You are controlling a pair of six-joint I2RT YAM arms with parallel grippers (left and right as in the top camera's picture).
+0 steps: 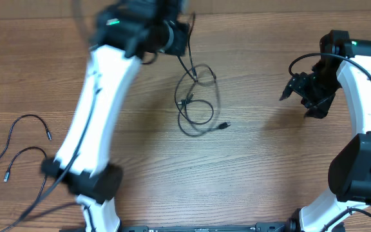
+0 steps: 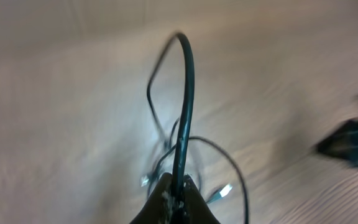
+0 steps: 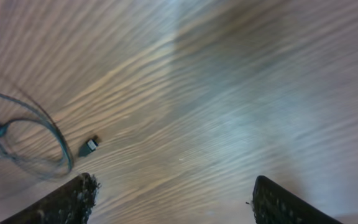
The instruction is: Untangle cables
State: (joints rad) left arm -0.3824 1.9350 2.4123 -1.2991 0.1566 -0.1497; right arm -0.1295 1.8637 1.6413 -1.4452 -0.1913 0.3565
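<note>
Overhead, left fingers (image 2: 161,200) clenched on a cable (image 2: 187,93) rising from the tangle (image 1: 187,101) mid-worktop (image 1: 269,167), right fingers (image 3: 67,202) released, hovering over the worktop's right side

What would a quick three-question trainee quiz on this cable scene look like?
1. True or false: the right gripper is shut.
2. What is the left gripper doing to the black cable? A pinching it; B hovering apart from it; C pressing it down flat.
3. Fill in: the loose cables lying apart from the central tangle are on the ___ arm's side.

Key: 1 false, its jaws stand open and hold nothing; 2 A; 3 left.
</note>
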